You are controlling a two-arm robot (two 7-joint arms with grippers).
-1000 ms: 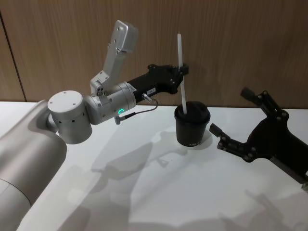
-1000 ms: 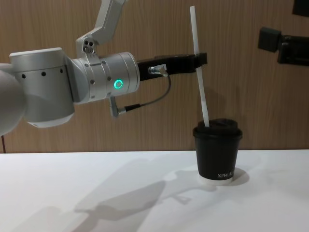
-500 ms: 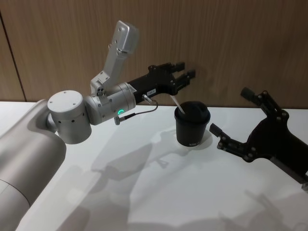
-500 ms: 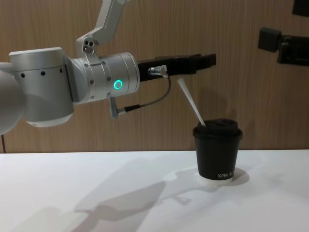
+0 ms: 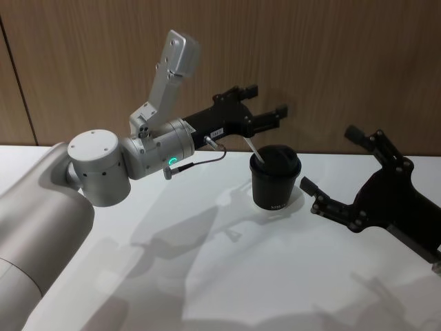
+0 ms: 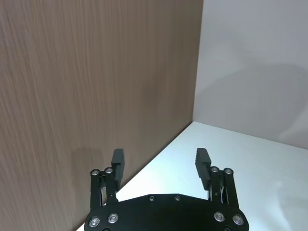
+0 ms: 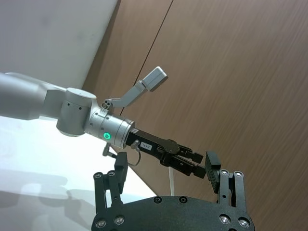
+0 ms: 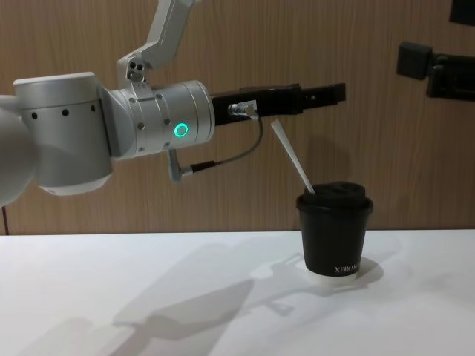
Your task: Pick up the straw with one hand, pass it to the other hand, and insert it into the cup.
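The black lidded cup [image 5: 274, 181] stands upright on the white table. The white straw [image 5: 252, 149] sits in its lid and leans toward my left gripper, with a short length showing above the lid. That left gripper [image 5: 265, 102] hovers just above and behind the cup, open, with nothing between its fingers [image 6: 118, 160]. From the side, the straw [image 8: 291, 157] rises at a slant from the cup [image 8: 334, 241] toward the left gripper [image 8: 332, 93] without touching it. My right gripper [image 5: 331, 158] stands open to the right of the cup, holding nothing.
A wood-panelled wall [image 5: 331, 62] runs close behind the cup. The white table [image 5: 207, 262] stretches toward me in front of the cup. The left arm's silver wrist [image 5: 162, 148], with its green ring light and grey cable, spans the space left of the cup.
A second ago the left gripper held the straw upright over the lid. It has opened wide, and the straw has slid down into the cup and leans left. The right arm has not moved.
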